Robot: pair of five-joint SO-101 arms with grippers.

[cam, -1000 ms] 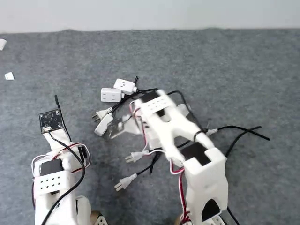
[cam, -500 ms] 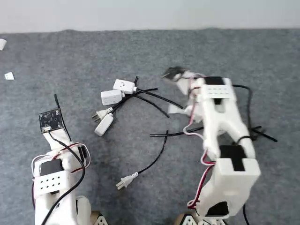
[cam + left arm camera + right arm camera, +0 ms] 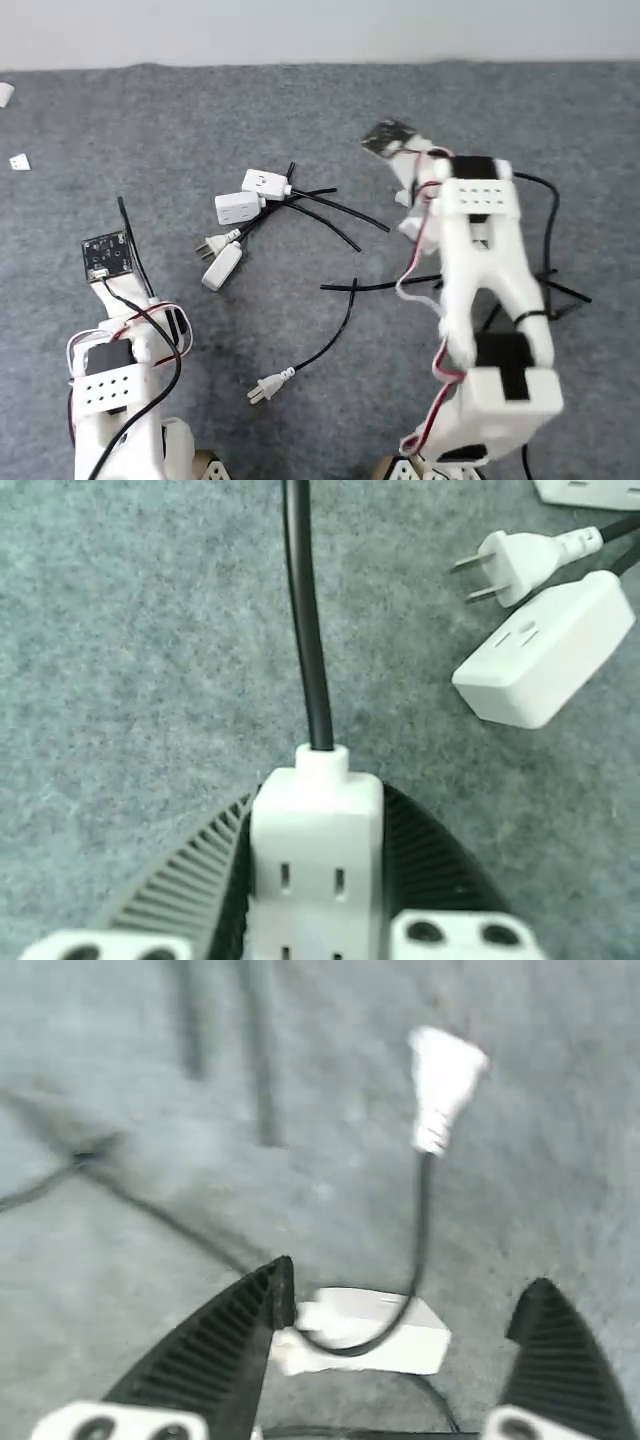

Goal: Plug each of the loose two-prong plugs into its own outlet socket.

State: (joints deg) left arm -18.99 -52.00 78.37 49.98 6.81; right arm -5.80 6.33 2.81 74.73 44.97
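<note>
sockets (image 3: 238, 207) behind one plug (image 3: 218, 242), second plug (image 3: 262, 388) farther forward and right

Two arms (image 3: 110, 385) (image 3: 480, 260), at least four loose two-prong plugs (image 3: 210, 245) (image 3: 262, 388) (image 3: 445, 1070) and five white outlet sockets (image 3: 265, 182) (image 3: 238, 207) (image 3: 222, 266) (image 3: 315, 850) (image 3: 365, 1338).

The whole surface is a fuzzy grey carpet (image 3: 150, 120), running edge to edge. Up at 12 o'clock it stops at a plain pale wall (image 3: 320, 30). Two little white scraps (image 3: 19, 162) sit around 10 o'clock. Lighting's soft and even.
</note>
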